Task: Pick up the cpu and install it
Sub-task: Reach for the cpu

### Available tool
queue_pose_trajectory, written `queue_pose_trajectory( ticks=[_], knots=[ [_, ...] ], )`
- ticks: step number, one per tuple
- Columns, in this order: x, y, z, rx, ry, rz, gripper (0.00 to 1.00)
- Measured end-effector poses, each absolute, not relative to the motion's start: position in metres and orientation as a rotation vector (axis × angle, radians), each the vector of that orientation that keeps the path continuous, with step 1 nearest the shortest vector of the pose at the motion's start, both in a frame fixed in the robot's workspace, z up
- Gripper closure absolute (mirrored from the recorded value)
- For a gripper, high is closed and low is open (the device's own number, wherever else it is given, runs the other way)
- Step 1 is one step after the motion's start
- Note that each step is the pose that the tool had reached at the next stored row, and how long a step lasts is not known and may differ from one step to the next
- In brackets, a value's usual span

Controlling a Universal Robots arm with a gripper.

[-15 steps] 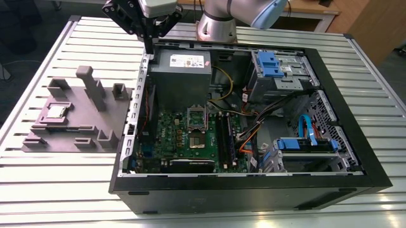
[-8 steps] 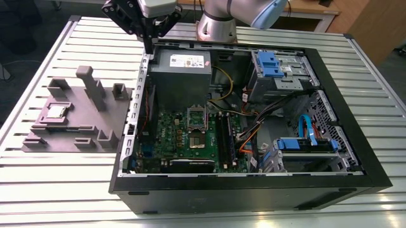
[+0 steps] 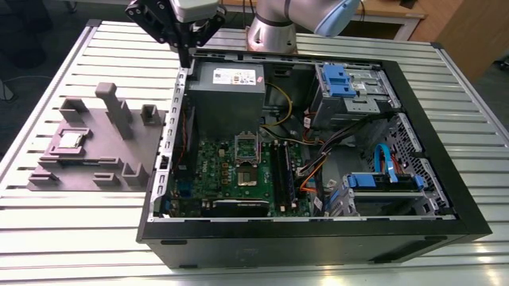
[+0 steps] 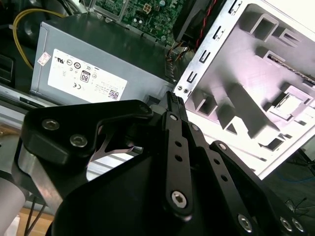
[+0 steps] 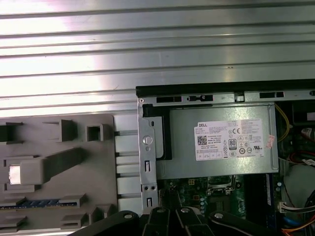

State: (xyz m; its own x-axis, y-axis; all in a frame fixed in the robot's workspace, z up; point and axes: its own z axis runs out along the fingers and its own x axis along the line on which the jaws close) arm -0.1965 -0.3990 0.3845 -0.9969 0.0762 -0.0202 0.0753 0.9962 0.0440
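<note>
Pincer (image 3: pixel 185 58) closed, empty, above case (image 3: pixel 318 244) corner; cpu (image 3: pixel 71 140) sits in tray (image 3: pixel 89 174)

Cpu (image 3: pixel 71 140) on grey tray (image 3: pixel 80 176), tool (image 3: pixel 185 59) well apart

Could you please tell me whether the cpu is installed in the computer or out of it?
Out: the cpu lies flat in a recess of the grey tray, beside the computer case.
</note>
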Motion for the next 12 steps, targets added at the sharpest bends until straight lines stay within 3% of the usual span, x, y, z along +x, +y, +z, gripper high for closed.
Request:
queue_pose_trajectory(
  ticks=[12],
  knots=[
    [-0.1990,-0.3989,0.3841,0.118,3.117,0.067,0.89]
  ],
)
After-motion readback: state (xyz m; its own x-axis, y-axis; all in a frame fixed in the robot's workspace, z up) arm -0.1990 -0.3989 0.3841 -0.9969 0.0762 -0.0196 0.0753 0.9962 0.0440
